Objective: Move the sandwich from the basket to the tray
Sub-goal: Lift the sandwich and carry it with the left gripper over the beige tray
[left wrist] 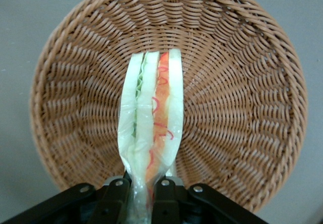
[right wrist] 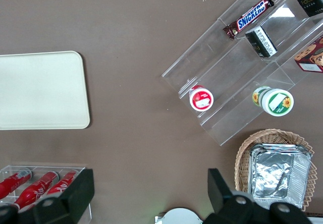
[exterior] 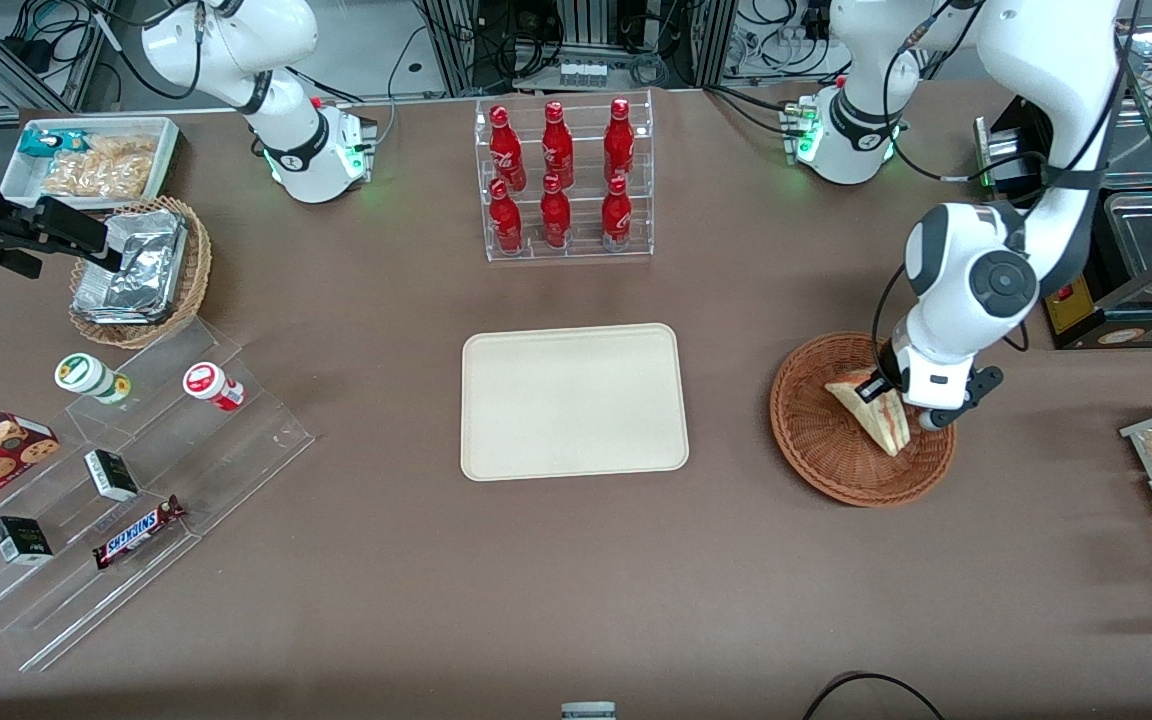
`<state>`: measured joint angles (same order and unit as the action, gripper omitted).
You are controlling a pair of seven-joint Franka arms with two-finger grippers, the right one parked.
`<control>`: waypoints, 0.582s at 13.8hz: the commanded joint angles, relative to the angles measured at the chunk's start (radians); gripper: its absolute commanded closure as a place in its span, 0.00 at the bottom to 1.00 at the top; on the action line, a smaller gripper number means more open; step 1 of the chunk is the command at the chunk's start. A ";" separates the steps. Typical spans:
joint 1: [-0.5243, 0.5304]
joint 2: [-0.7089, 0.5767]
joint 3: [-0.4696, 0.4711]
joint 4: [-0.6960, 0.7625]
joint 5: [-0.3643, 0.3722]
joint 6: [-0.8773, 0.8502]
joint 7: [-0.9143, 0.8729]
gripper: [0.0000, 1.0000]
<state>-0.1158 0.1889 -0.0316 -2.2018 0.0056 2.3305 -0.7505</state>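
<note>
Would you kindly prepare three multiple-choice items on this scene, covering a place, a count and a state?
1. Where is the sandwich?
A. over the basket
B. on the tray
C. on the bare table

2. How many red bottles stand in the clear rack?
A. four
B. six
C. eight

3. What is the gripper doing?
A. hanging open over the tray
B. shut on the sandwich
C. holding a bottle

Answers: 1 A, the basket lies under it and the tray is bare; 2 B, two rows of three; 3 B, the jaws pinch the sandwich's wrapper.

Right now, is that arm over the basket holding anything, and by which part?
Yes. The end effector, over the basket, is shut on the sandwich, pinching one narrow end of the wedge.
</note>
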 commanded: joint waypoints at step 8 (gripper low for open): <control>-0.292 0.122 -0.005 0.283 -0.006 -0.263 0.116 0.94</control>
<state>-0.3376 0.2463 -0.0483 -1.9816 0.0046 2.0825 -0.6035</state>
